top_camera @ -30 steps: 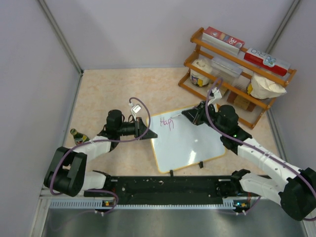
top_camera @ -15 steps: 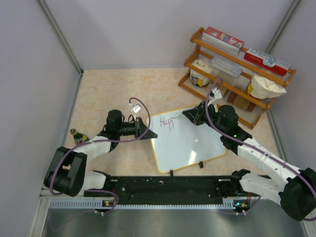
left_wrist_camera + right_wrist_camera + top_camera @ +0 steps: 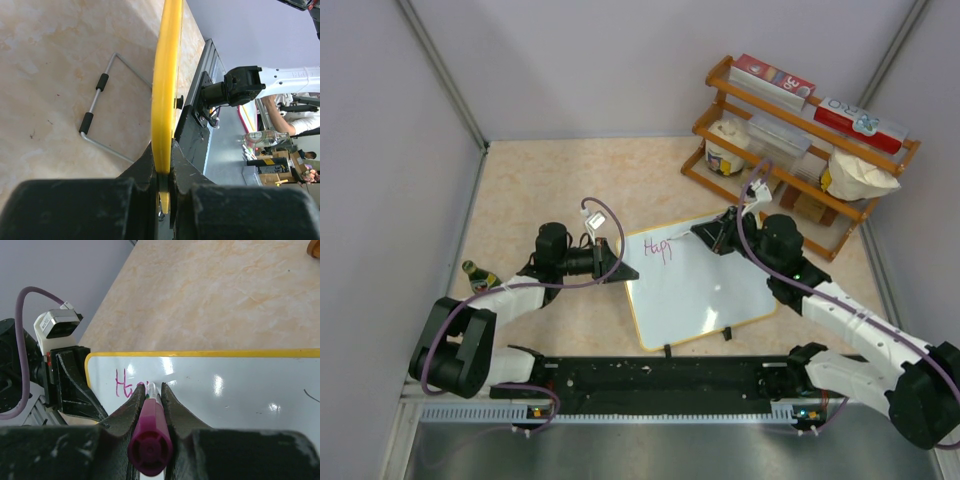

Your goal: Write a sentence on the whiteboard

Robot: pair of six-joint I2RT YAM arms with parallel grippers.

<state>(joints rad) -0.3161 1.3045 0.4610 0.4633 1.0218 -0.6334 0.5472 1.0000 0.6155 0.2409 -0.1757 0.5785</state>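
From above, the glossy white rectangular whiteboard (image 3: pixel 705 290) with its thin yellow-orange frame stands at a slant on the beige marbled table (image 3: pixel 550 180), between the two arms and turned a little askew. The left gripper (image 3: pixel 620 271) is closed on the board's left edge. The right gripper (image 3: pixel 706 233) reaches over the far edge, jaws clamped on a magenta marker whose tip is too small to make out here. Pink handwritten letters (image 3: pixel 658 247) sit in the board's far left corner. A wooden orange-brown rack (image 3: pixel 720 75) loaded with boxes and tubs stands in the far right corner, well apart from the board. A small dark glass bottle (image 3: pixel 478 275) lies beside the left arm.

Through the left wrist camera, the frame runs up the middle as a bright yellow strip (image 3: pixel 167 75), pinched between the two black fingers (image 3: pixel 145 170), which press against it on either side. To its left a bent grey wire loop (image 3: pixel 112 62) with two black sleeves rests on the table; I cannot tell whether it joins the board.

Through the right wrist camera, the magenta marker (image 3: pixel 150 437) is squeezed between the right gripper's fingers, its tip down at the white surface (image 3: pixel 230 390), right at the end of the pink letters (image 3: pixel 125 386). The left gripper (image 3: pixel 75 390) shows at the board's corner beyond.
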